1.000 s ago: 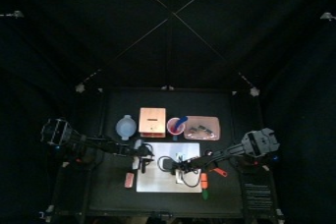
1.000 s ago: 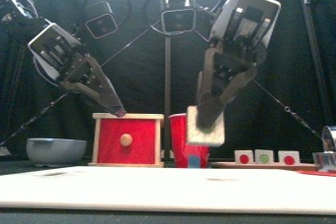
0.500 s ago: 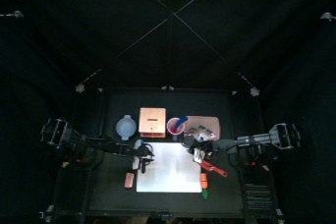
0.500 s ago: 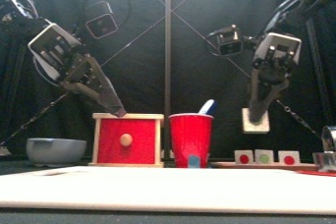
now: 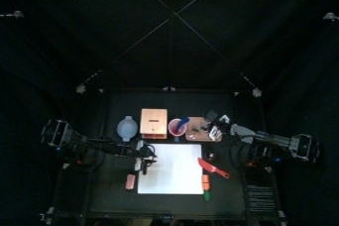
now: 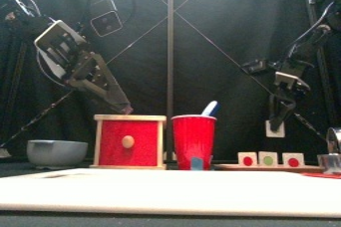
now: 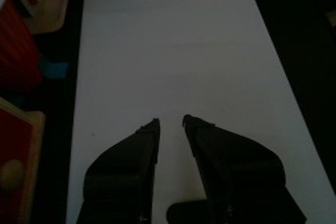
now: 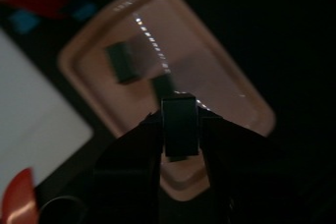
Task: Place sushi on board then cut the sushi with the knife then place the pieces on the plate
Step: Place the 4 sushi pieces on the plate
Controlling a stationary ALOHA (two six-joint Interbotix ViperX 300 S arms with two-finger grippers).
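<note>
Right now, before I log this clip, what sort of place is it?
Likely a robot test booth staged as a toy kitchen: black curtain behind, a white cutting board, a red cup and a pale wooden box.

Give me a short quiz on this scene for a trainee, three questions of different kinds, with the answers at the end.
1. True or false: the right gripper holds a sushi piece in its fingers above the pink tray.
2. Fill the blank: the toy knife standing in the red cup is ___ in colour.
3. Multiple choice: where does the red knife lie?
A) in the red cup
B) at the right edge of the white board
C) on the pink tray

Key: 1 true; 2 blue; 3 B.
</note>
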